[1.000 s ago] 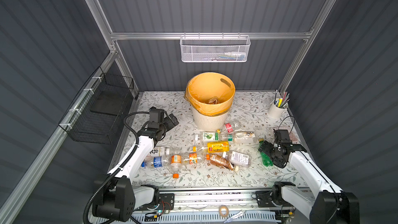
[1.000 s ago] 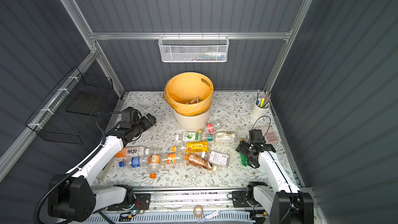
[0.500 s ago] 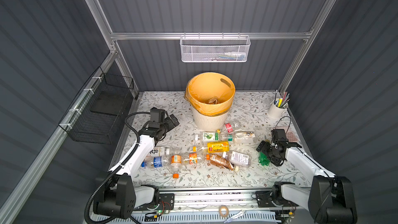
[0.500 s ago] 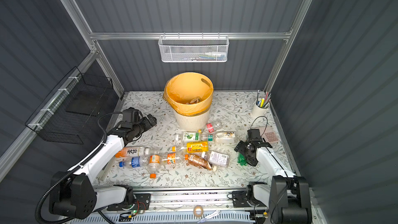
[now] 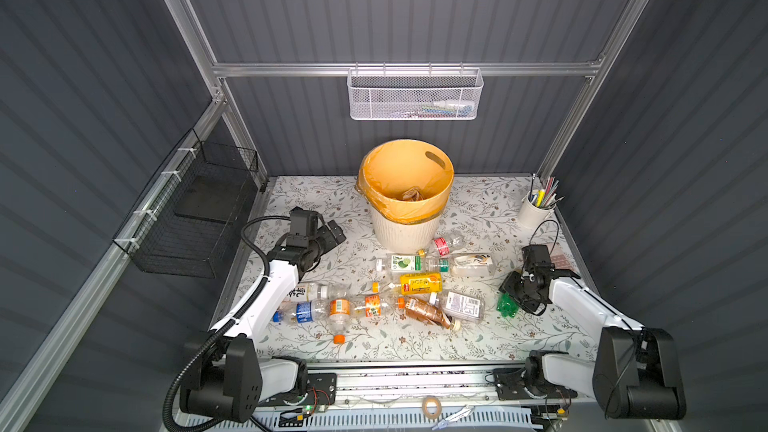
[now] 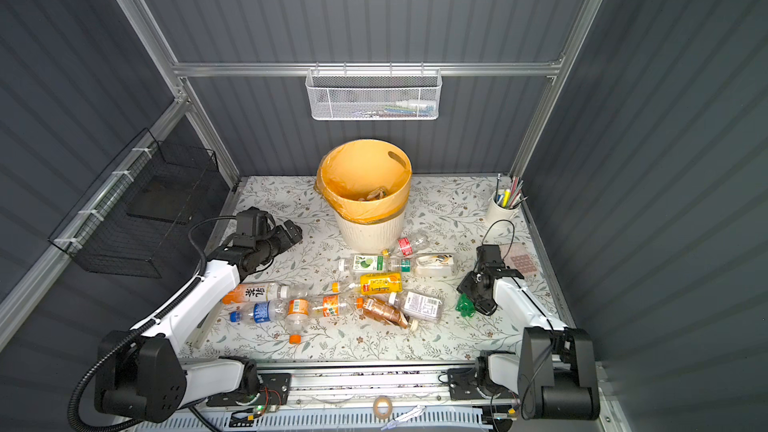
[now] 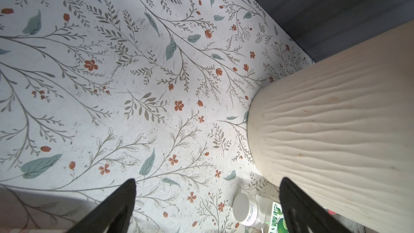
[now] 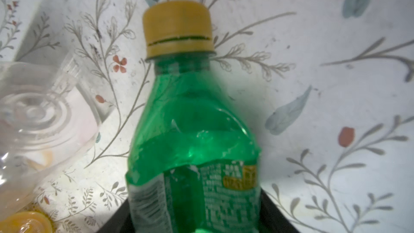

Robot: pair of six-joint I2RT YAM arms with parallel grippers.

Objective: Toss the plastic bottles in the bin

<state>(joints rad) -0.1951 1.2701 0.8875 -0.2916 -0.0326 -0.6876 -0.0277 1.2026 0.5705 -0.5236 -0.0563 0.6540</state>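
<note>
Inside a dark-panelled booth, a flower-patterned desk (image 5: 478,340) is carrying the whole job. The green bottle (image 5: 508,306) with the yellow cap is lying at the lower right of both top views, a little apart from the others. The right hand (image 5: 516,297) is closing around its labelled lower body. In the right wrist view dark fingers (image 8: 273,218) are pressing in on both sides of it, and the plastic is looking dented. A second ago that hand was standing wide and slightly farther right. It has since come in over the bottle and narrowed onto it, so the pick seems to be under way (whether the bottle is off the desk yet, I cannot tell). The other plastic bottles (image 5: 415,284) are lying in a heap at the frame's centre, just below the bin (image 5: 405,228), which is standing at upper centre with something crumpled inside. The left hand (image 5: 332,235) is hanging wide and empty to the left of the bin.
</note>
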